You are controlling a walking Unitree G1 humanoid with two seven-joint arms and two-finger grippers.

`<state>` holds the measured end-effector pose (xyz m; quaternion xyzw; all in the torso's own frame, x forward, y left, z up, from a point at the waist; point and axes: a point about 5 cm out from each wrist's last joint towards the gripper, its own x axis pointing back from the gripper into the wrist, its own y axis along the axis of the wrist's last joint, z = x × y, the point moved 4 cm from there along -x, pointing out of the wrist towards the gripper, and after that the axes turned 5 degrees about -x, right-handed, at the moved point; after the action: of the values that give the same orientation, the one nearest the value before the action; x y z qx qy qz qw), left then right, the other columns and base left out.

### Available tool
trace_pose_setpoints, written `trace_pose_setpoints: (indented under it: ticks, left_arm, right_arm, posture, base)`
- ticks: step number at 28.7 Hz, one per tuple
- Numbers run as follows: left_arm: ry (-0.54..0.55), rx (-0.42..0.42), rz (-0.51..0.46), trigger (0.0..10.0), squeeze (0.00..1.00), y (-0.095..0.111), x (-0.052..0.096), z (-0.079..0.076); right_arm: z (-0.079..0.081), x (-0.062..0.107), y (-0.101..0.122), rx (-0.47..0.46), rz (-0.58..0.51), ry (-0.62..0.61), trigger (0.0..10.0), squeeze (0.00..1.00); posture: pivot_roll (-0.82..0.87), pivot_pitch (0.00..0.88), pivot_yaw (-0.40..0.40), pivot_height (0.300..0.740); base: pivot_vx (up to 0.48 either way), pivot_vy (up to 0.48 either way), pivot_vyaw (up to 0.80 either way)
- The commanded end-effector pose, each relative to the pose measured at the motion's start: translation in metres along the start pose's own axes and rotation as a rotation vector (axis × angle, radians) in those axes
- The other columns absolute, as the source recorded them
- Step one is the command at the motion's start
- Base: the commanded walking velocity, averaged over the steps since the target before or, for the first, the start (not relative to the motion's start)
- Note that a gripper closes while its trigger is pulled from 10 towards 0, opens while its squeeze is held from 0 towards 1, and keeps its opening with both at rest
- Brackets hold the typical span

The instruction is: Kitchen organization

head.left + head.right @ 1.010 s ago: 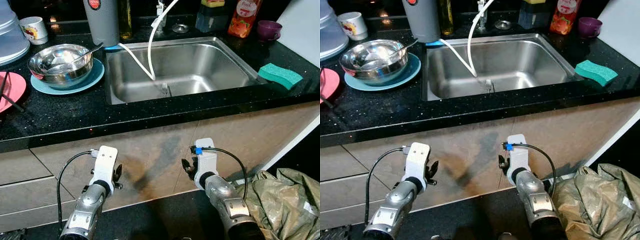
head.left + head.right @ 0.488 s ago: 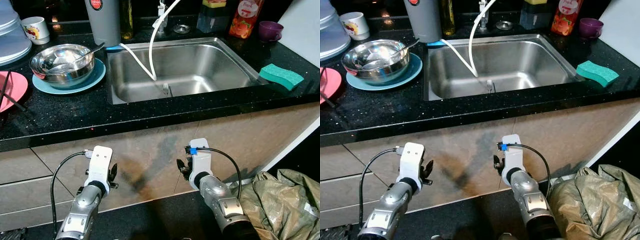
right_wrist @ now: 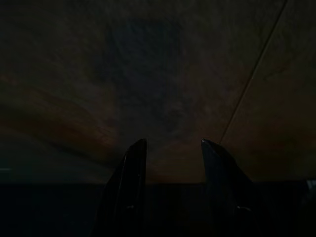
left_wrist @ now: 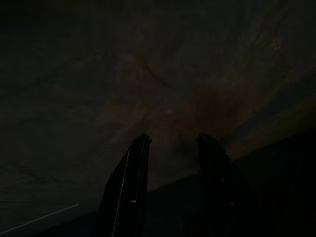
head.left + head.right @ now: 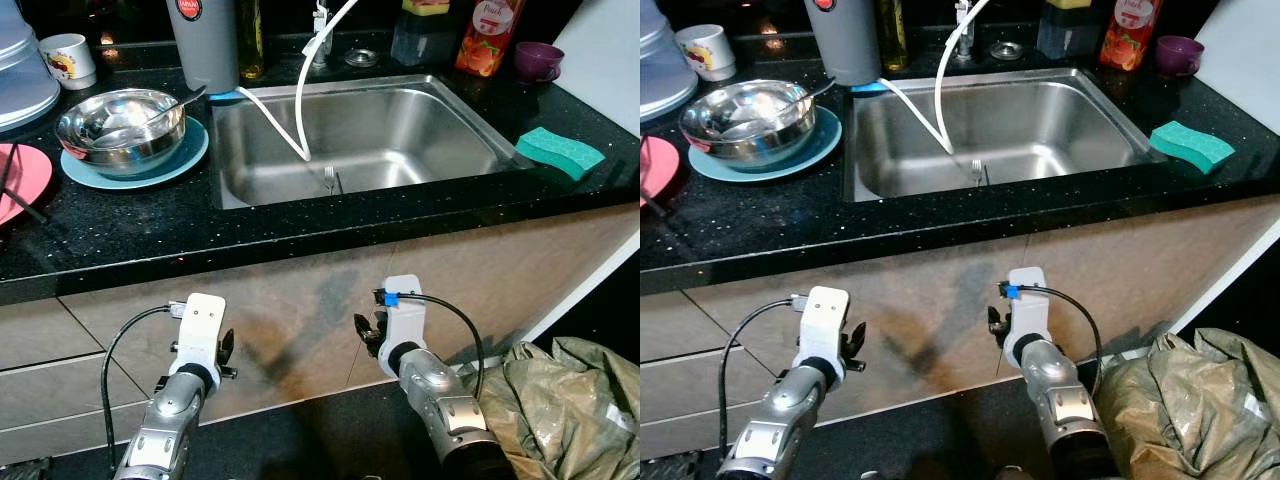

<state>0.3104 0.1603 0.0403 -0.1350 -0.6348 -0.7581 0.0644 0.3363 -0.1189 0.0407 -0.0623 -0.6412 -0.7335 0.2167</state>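
Note:
A steel bowl (image 5: 120, 120) with a spoon in it sits on a blue plate (image 5: 188, 158), left of the sink (image 5: 420, 115). A fork (image 5: 329, 178) lies on the sink floor beside a white hose (image 5: 300, 95). A green sponge (image 5: 560, 152) rests on the black counter at the right. Both arms hang low in front of the cabinet, below the counter edge. My left gripper (image 4: 173, 139) and my right gripper (image 3: 173, 143) are open, each with nothing between its fingers and facing the brown cabinet front.
A pink plate (image 5: 25, 175), a mug (image 5: 70, 58) and a grey tumbler (image 5: 205, 45) stand at the back left. An orange bottle (image 5: 487, 35) and a purple cup (image 5: 538, 60) stand behind the sink. A crumpled bag (image 5: 570, 400) lies on the floor at the right.
Both arms have stayed at about the same height in front of the cabinet since a second ago. The view has shifted a little; the things on the counter have not moved.

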Motion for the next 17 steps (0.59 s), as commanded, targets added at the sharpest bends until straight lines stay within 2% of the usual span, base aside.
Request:
trace_pose_setpoints:
  ticks: [1,7,17]
  left_arm:
    - [0.01,0.01,0.006,10.0,0.0,-0.004,0.0031,0.0026]
    - [0.019,0.036,0.033,10.0,0.0,-0.0091,0.0038,0.006]
    - [0.03,0.048,0.028,10.0,0.0,-0.0065,0.0053,0.007]
  right_arm:
    - [-0.0002,0.0012,-0.0041,-0.021,-0.004,-0.006,10.0,0.0]
    - [0.0035,0.0028,-0.005,0.014,-0.005,0.017,10.0,0.0]
    - [0.003,0.0028,-0.0035,-0.008,-0.009,0.035,10.0,0.0]
  posture:
    - [0.03,0.124,0.024,0.74]
    - [0.02,0.133,0.002,0.74]
    - [0.02,0.132,-0.006,0.74]
  base:
    - [0.0,0.0,0.0]
    - [0.0,0.0,0.0]
    - [0.0,0.0,0.0]
